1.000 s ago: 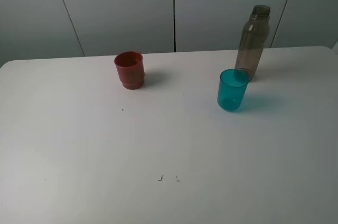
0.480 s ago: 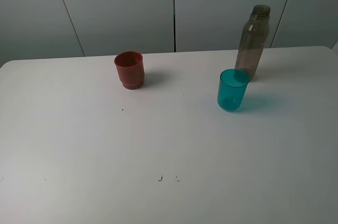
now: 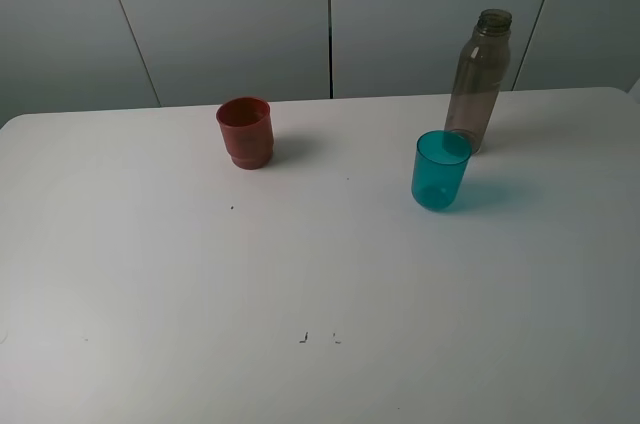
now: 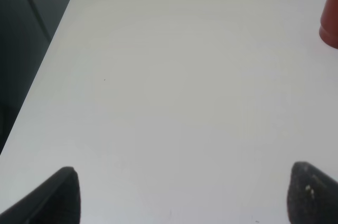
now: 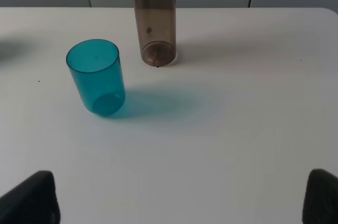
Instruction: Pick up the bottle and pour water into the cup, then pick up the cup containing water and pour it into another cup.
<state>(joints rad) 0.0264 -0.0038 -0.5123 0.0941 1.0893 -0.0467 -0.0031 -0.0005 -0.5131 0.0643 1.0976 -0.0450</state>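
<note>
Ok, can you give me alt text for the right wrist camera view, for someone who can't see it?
A teal cup stands upright on a white table, with the lower part of a smoky brown bottle standing just beyond it, apart from it. The two dark tips of the open right claw sit at the near corners, holding nothing.

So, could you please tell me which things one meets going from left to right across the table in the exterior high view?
red cup → teal cup → bottle
</note>
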